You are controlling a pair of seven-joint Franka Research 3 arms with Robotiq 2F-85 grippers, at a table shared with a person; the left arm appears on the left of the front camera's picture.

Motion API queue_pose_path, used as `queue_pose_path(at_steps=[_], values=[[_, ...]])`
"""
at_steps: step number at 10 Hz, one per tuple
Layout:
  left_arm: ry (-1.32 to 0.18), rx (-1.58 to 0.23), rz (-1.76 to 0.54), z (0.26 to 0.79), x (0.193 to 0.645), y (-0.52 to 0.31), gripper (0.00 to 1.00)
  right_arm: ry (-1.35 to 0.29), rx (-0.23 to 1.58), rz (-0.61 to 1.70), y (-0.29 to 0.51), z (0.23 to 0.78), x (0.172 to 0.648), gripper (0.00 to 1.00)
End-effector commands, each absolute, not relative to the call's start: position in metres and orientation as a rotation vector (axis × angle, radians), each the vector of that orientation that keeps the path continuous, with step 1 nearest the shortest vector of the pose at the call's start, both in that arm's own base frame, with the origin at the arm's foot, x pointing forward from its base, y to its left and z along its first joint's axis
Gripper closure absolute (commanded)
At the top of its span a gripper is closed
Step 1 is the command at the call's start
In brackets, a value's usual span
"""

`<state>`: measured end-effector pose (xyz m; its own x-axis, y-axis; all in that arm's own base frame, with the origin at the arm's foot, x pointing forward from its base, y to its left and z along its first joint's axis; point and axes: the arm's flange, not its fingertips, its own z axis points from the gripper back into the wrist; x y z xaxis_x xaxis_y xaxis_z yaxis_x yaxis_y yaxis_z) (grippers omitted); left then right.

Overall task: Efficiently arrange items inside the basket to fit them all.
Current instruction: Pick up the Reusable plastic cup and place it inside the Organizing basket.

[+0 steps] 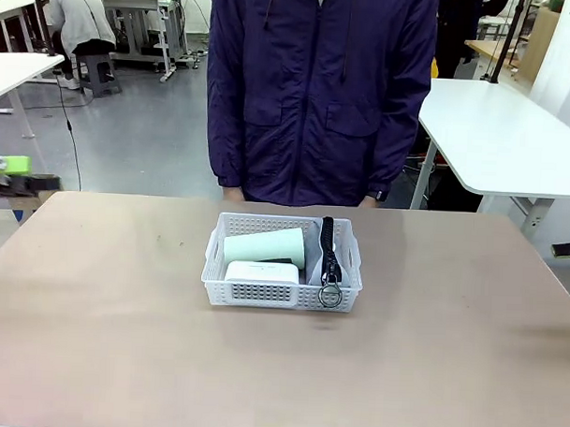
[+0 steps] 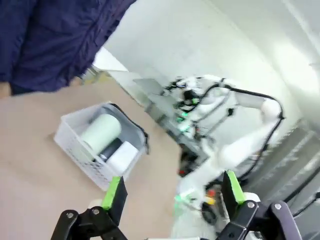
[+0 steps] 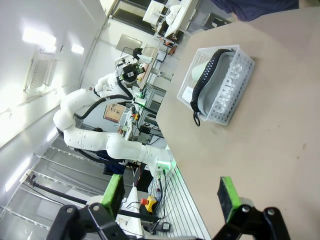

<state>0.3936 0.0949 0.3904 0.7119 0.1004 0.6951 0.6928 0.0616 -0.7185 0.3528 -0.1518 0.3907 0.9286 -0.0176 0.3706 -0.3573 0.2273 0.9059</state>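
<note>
Front view shows the basket [image 1: 283, 270] mid-table toward the far edge, already holding cup [image 1: 265, 245], clock [image 1: 261, 273] and pouch [image 1: 329, 253], so both empty, open pincers [image 2: 172, 192] [image 3: 171, 192] should probably stay clear.

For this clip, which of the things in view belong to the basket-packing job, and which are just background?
Part of the job:
- basket
- green cup, lying on its side in the basket
- white clock, in the basket
- grey pouch, standing on edge along one side of the basket

Just there:
- person standing at the far edge
- table
- white side table
</note>
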Motion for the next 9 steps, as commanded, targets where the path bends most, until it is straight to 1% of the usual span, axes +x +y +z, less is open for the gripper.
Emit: queue_pose_path(at_steps=[1, 9], values=[[-0.796, -1.358, -0.532, 0.4120, 0.3753, 0.1077, 0.00, -0.337, 1.329, 0.252, -0.1517, 0.3921, 0.3497, 0.00], [-0.796, -1.358, -0.532, 0.4120, 0.3753, 0.1077, 0.00, -0.337, 1.329, 0.252, -0.1517, 0.3921, 0.3497, 0.00]])
